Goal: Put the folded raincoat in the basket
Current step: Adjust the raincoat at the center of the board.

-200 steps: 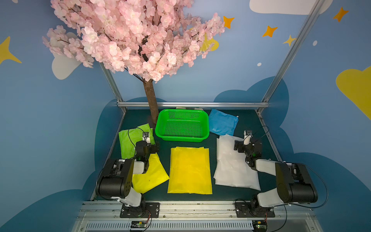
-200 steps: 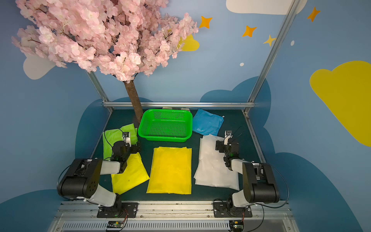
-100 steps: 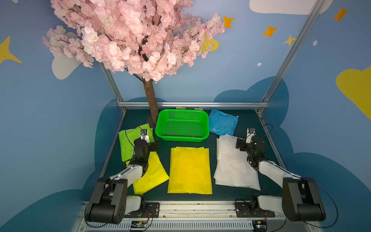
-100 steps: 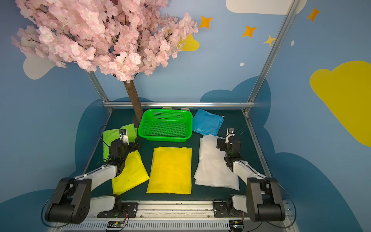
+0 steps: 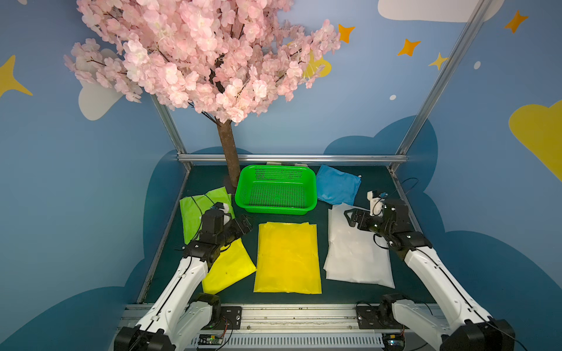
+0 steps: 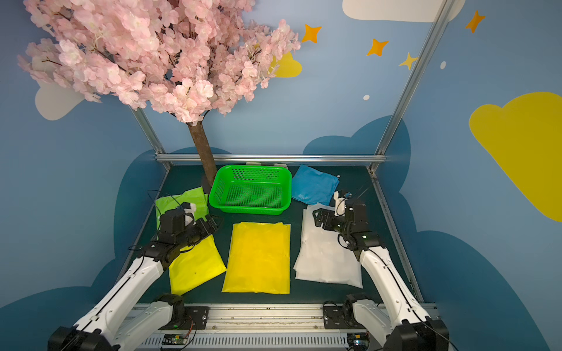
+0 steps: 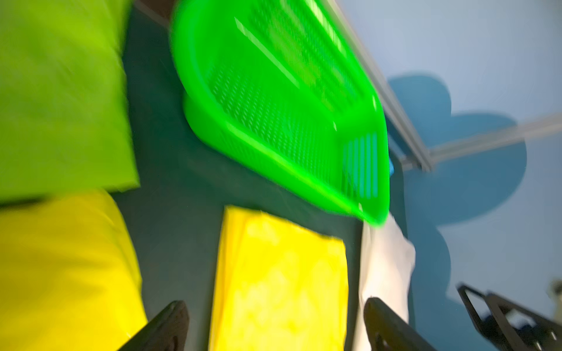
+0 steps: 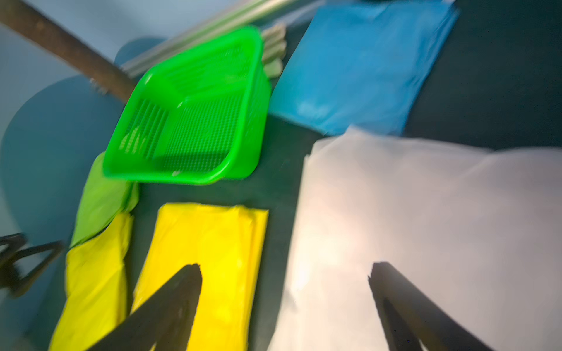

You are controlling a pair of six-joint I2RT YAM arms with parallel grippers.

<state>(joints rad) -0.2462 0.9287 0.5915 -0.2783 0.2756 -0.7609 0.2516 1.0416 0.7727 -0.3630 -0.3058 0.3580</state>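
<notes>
Left claw (image 5: 244, 225) (image 7: 275, 319) hangs with its black jaws spread wide and nothing between them, above the place where a lime-green folded plastic raincoat (image 5: 196, 212) meets a lemon-yellow folded plastic raincoat (image 5: 229, 266); right claw (image 5: 349, 216) (image 8: 284, 282) is likewise wide open and empty, over the far corner of a white folded plastic raincoat (image 5: 355, 261); between the two claws a deep-yellow folded plastic raincoat (image 5: 287, 261) lies flat on the dark green table (image 5: 322, 218), near the left claw on the side toward the right claw, and reaches back toward the arm bases; beyond both claws, and between them, stands the bright green rectangular plastic basket with mesh walls (image 5: 275, 210), its mesh floor showing; a blue folded plastic raincoat (image 5: 336, 188) lies past the right claw, close beside the basket; all five raincoats lie outside the basket, and which of them the task means cannot be told; both wrist views are blurred.
</notes>
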